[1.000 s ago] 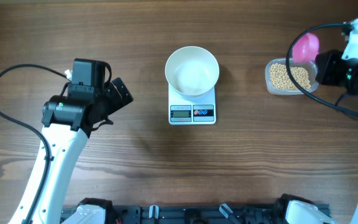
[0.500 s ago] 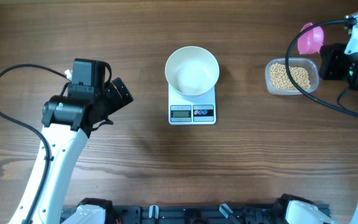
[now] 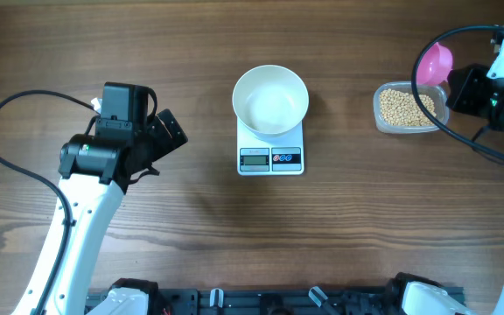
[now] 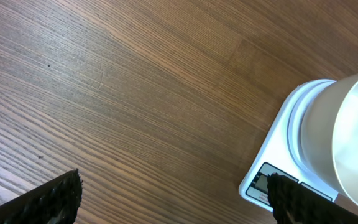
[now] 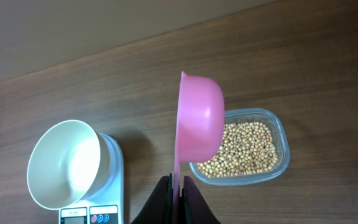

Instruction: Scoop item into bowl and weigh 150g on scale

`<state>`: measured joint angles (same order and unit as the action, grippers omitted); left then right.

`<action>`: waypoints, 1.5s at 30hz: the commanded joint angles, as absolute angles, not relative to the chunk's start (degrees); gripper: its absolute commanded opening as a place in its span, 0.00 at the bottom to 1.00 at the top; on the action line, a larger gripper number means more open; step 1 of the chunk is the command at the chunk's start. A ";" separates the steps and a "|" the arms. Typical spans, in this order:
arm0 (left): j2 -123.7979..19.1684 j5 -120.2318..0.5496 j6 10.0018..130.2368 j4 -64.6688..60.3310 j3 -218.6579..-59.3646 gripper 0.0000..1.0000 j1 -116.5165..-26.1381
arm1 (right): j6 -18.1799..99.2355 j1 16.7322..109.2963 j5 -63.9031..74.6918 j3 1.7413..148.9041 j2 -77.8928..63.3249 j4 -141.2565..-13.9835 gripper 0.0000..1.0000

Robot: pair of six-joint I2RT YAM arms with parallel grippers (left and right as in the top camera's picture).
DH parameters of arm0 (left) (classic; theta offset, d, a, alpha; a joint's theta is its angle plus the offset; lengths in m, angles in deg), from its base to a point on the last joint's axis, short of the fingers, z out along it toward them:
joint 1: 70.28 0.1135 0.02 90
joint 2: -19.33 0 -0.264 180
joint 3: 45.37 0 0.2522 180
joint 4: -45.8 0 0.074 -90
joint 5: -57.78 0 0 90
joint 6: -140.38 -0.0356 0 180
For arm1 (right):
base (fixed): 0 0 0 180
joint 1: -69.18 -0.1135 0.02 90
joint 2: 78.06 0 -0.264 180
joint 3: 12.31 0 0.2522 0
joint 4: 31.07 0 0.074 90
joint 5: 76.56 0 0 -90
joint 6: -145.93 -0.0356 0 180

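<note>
The step in hand looks like filling the pink scoop (image 5: 199, 118) from the beans (image 5: 241, 149) in the clear tub (image 5: 283, 138); to do it well, the wrist should roll until the cup's mouth faces the heap, dig shallowly, then level off before travelling, so nothing spills on the bench (image 3: 366, 227); the right tool (image 5: 179, 186) is clamped on the scoop's thin handle, holding the cup on edge above the tub, apparently empty; the white bowl (image 3: 270, 99) sits on the scale (image 3: 270, 159), well apart from the tub, with no beans visible inside; the left tool (image 3: 159, 149) gapes wide, holding nothing, left of the scale.
</note>
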<state>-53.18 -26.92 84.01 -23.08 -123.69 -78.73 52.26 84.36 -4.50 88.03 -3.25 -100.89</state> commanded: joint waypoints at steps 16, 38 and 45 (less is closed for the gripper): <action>-52.68 -39.93 83.81 -14.09 -123.65 1.00 -78.20 | 53.01 84.18 -7.84 87.97 -4.34 -101.13 0.04; -62.31 -41.39 90.35 -7.56 -123.65 0.04 -95.84 | 54.82 84.18 -7.38 87.97 -5.44 -103.44 0.04; -71.49 -38.01 90.30 -0.34 -123.65 0.04 -102.33 | 54.87 84.18 -7.36 87.97 -5.44 -105.32 0.04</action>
